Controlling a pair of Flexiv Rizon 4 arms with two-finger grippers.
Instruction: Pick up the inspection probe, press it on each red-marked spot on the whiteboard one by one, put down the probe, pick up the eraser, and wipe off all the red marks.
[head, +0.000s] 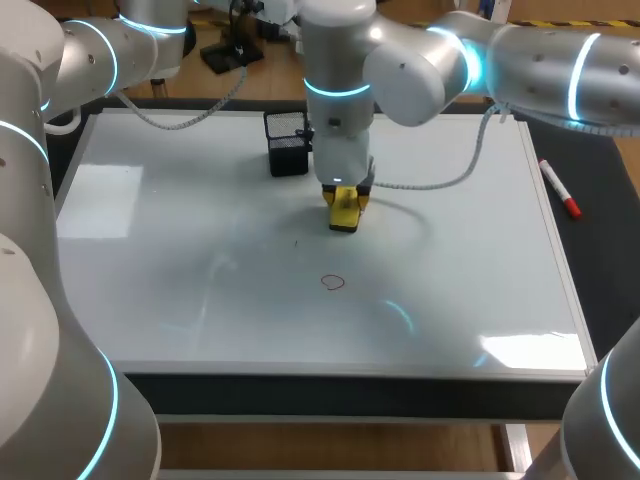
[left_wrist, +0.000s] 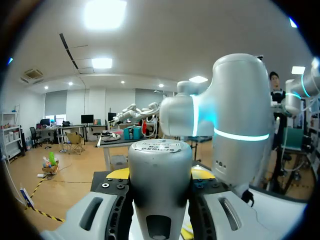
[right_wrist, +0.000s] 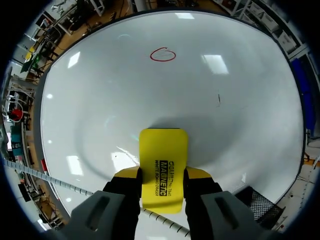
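My right gripper (head: 346, 203) is shut on the yellow eraser (head: 345, 213), which rests on the whiteboard (head: 180, 220) near its far middle. In the right wrist view the eraser (right_wrist: 163, 155) sits between the yellow-tipped fingers (right_wrist: 127, 173), flat on the board. One red circle mark (head: 333, 282) (right_wrist: 163, 54) lies ahead of the eraser, apart from it. My left gripper (left_wrist: 160, 176) is raised off the board, facing the room, shut on the grey cylindrical inspection probe (left_wrist: 160, 165). In the head view, the left arm (head: 90, 50) shows, at the far left.
A black mesh holder (head: 287, 145) stands on the board just left of my right wrist. A small dark stroke (head: 296, 242) (right_wrist: 218, 99) marks the board near the eraser. A red-capped marker (head: 560, 188) lies off the board's right edge.
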